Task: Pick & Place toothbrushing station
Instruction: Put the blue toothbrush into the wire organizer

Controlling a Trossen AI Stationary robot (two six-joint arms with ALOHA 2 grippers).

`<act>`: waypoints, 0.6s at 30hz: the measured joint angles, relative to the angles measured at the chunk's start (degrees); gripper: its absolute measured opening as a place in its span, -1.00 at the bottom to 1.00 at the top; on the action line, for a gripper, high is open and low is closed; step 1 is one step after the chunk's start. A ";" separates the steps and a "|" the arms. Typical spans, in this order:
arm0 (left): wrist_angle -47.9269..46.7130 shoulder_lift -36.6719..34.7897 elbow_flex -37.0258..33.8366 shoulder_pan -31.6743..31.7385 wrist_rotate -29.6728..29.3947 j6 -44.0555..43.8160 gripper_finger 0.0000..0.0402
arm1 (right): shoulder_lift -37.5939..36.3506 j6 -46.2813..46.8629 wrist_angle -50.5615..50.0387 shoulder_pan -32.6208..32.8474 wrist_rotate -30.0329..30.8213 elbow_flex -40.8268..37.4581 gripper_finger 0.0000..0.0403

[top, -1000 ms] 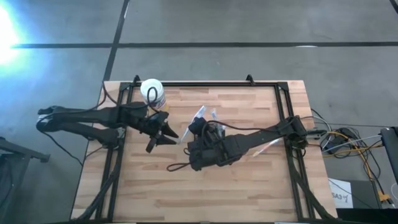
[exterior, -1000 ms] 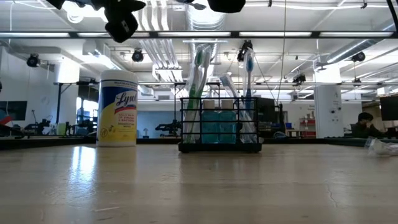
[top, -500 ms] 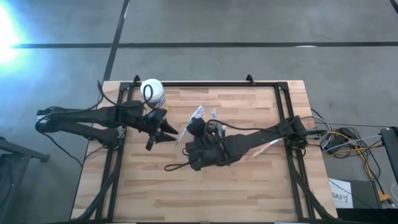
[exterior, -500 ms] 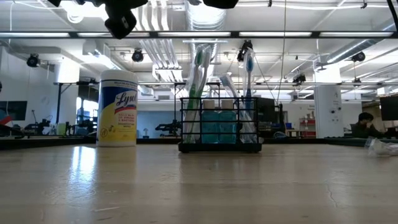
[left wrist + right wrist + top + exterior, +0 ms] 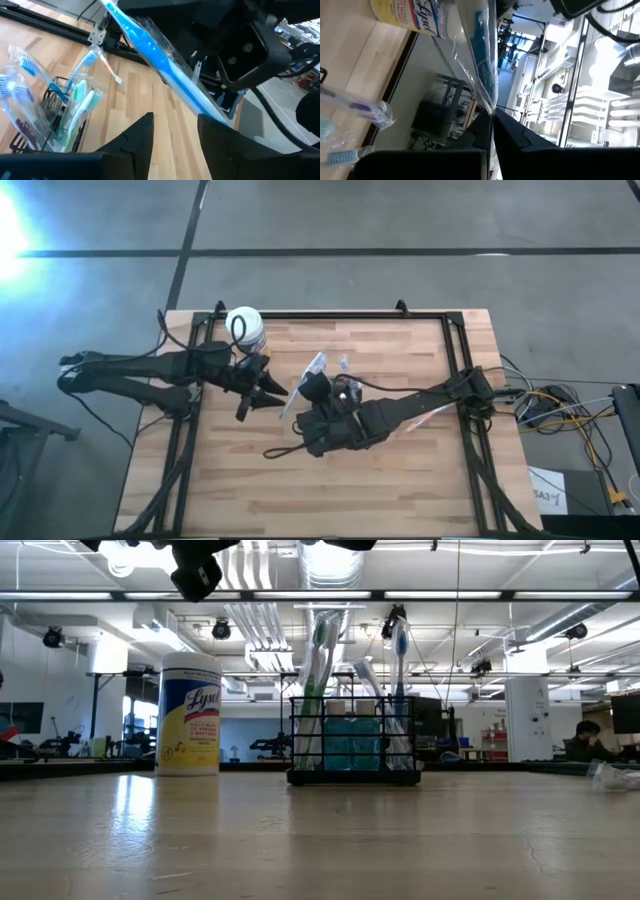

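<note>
Station: small black wire toothbrushing station holding wrapped toothbrushes, upright mid-table, right of the yellow wipes canister.
Right claw: clamped on a blue plastic-wrapped toothbrush, above the table.
Left claw: partly parted, empty, just beside that toothbrush.

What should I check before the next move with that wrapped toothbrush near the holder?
1. Right gripper shut on the wrapped blue toothbrush: ok.
2. Left gripper open, fingers empty: ok.
3. Toothbrushing station upright on the table: ok.
4. Wipes canister standing clear of the station: ok.
5. Free slot left among the brushes already in the station: cannot tell.
6. Gap between the two grippers over the table: small.
</note>
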 joint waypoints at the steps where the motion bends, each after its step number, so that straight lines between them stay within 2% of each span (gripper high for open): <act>1: 0.46 0.28 -0.01 0.00 0.16 -0.04 -0.22 | 0.00 -0.13 0.02 0.00 0.00 -0.13 -0.95; 13: 2.04 1.12 0.00 0.00 1.50 -0.90 -0.22 | 0.00 -0.64 2.31 -0.02 -0.18 -2.43 -0.95; 18: 2.17 3.20 0.00 0.00 1.42 -0.99 -0.22 | 0.02 -7.00 8.58 -0.02 -1.18 -5.30 -0.95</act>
